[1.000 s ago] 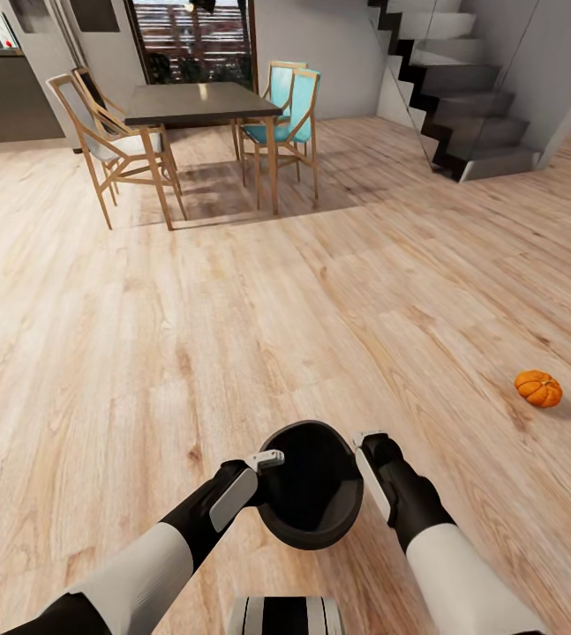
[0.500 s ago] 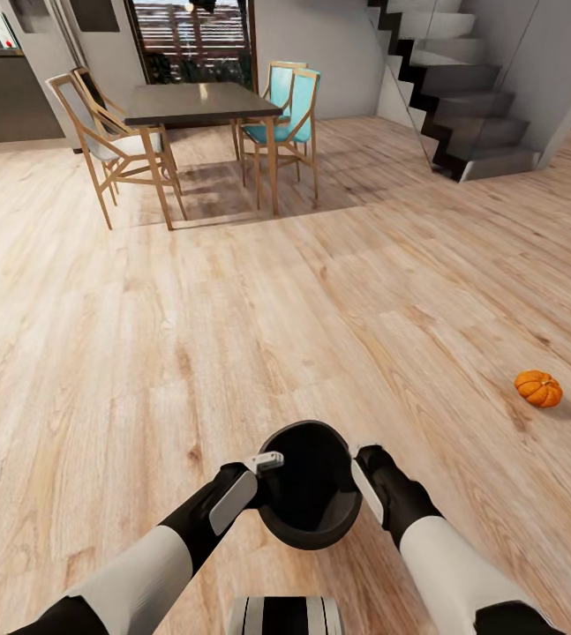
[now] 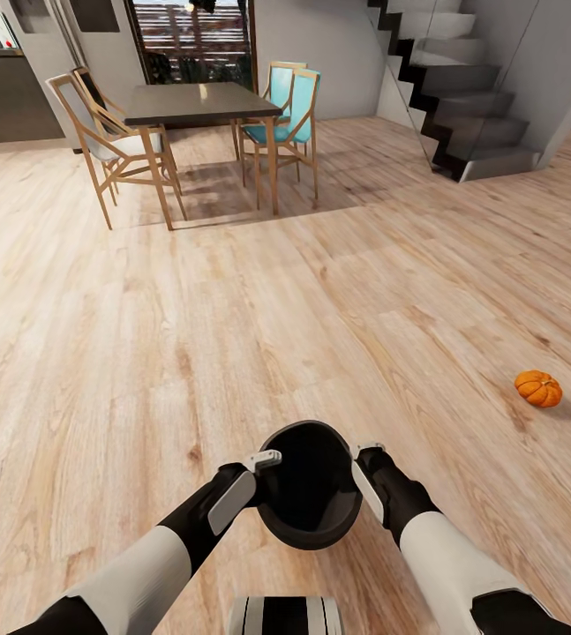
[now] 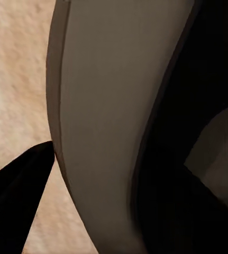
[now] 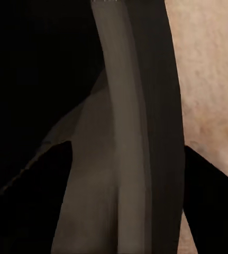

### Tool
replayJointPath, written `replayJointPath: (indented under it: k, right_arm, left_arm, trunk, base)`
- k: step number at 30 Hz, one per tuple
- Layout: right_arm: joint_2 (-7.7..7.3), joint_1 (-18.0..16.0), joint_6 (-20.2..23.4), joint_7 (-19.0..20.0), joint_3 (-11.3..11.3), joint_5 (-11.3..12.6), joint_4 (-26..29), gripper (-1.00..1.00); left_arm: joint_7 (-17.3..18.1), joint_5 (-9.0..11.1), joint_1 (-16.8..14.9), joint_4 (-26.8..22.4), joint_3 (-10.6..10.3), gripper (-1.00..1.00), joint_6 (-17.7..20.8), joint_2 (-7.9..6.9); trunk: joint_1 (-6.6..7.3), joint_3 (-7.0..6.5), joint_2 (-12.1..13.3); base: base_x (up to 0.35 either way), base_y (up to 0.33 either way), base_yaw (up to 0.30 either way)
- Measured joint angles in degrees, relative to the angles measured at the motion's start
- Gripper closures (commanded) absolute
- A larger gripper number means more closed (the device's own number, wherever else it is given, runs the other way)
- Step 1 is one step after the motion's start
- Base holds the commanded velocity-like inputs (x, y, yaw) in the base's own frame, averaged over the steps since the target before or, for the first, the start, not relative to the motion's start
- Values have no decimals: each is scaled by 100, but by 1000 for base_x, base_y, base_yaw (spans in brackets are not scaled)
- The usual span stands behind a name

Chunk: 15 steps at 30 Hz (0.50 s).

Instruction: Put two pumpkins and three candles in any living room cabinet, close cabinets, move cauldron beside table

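In the head view, the dark cauldron (image 3: 310,496) is held low over the wood floor (image 3: 188,353), the left gripper (image 3: 263,469) clamped on its left rim and the right gripper (image 3: 361,472) on its right rim. 1 pumpkin (image 3: 537,388) lies on the floor well to the right. A dining table (image 3: 199,104) with chairs (image 3: 100,132) stands far ahead.

In the left wrist view, the cauldron's rim (image 4: 108,121) is seen between the fingers.

In the right wrist view, the rim (image 5: 129,132) runs between the dark fingers.
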<state>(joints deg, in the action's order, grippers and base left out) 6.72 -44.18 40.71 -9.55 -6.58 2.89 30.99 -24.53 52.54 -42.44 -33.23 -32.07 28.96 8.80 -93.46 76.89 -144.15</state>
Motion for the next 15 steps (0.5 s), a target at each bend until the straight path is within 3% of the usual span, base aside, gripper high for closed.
replayJointPath:
  k: [4, 9, 11, 14, 15]
  right_arm:
    - [-7, -3, 2, -12, -1, -82, 13, 100]
    - [-10, -6, -2, -36, -3, -156, 30, 100]
    - [-8, -6, 7, -59, -6, -210, 42, 100]
    - [-2, 1, -17, -15, 2, 15, 43, 100]
    - [-2, 1, -16, -19, 1, 6, 43, 100]
  left_arm:
    - [22, 138, 5, -5, 11, 100, -38, -11]
    - [24, 158, 11, -35, 11, 100, -38, 25]
    - [17, 100, 15, -58, 11, 100, -28, -17]
    - [-14, -85, 16, 7, 7, 100, 29, -23]
    - [-10, -65, 17, 8, 9, 100, 22, -22]
  trunk:
    - [0, -1, 0]
    - [0, -1, 0]
    - [1, -1, 0]
    - [-1, 0, 0]
    - [-1, 0, 1]
  base:
    - [0, 0, 0]
    - [0, 0, -43]
    - [0, 0, -202]
    - [0, 0, -258]
    - [0, 0, -276]
